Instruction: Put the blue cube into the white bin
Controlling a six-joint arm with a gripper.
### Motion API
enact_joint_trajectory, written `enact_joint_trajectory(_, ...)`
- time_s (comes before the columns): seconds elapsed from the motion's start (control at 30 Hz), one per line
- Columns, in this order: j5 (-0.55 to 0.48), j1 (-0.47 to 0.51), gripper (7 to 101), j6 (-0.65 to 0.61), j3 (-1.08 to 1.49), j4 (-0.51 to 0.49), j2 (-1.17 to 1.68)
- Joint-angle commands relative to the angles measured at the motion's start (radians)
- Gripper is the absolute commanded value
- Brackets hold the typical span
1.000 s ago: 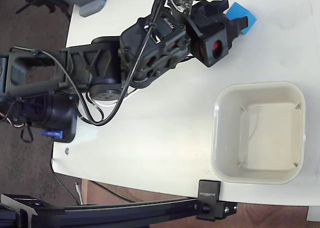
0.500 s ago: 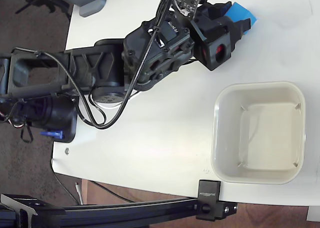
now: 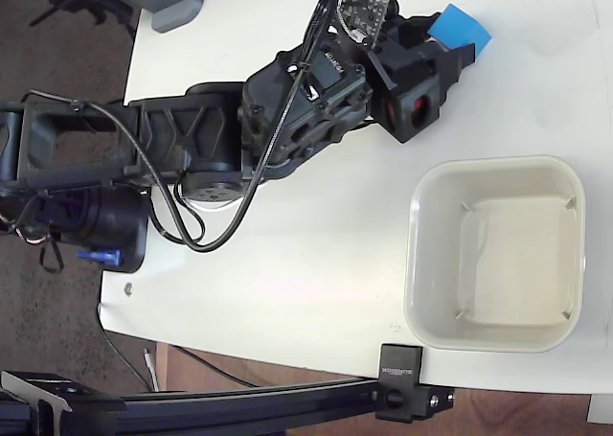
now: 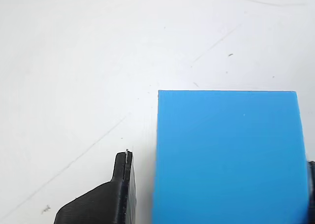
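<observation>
The blue cube (image 3: 464,26) sits on the white table near the top right of the fixed view. My gripper (image 3: 459,37) reaches it from the left and stands open, one black finger on each side. In the wrist view the blue cube (image 4: 226,150) fills the lower right. A narrow strip of table shows between it and the left finger (image 4: 120,194). The right finger barely shows at the frame edge. The gripper (image 4: 219,189) is not closed on the cube. The white bin (image 3: 413,254) stands empty at the lower right, well apart from the cube.
A grey device (image 3: 172,0) lies at the table's top left corner. The arm's base and cables (image 3: 86,206) hang off the left table edge. A black clamp (image 3: 402,393) grips the front edge below the bin.
The wrist has slid a little to the right, bringing the fingers further along the cube's sides. The cube and the bin have stayed in place.
</observation>
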Motion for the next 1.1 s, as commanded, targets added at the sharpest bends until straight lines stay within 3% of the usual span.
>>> enact_joint_trajectory(0.03, 0.012, -0.002, 51.6, -0.017, -0.015, -0.020, 0.081)
enact_joint_trajectory(0.2, 0.012, 0.002, 40.3, -0.018, -0.014, -0.028, 0.083)
enact_joint_trajectory(0.47, 0.025, 0.006, 33.9, -0.014, -0.035, 0.000, 0.110)
enact_joint_trajectory(0.67, 0.087, 0.026, 33.9, 0.011, -0.146, 0.167, 0.184)
enact_joint_trajectory(0.9, 0.212, 0.141, 33.3, 0.046, -0.566, 0.565, 0.172)
enact_joint_trajectory(1.1, 0.305, 0.264, 33.3, 0.172, -0.713, 0.597, 0.124)
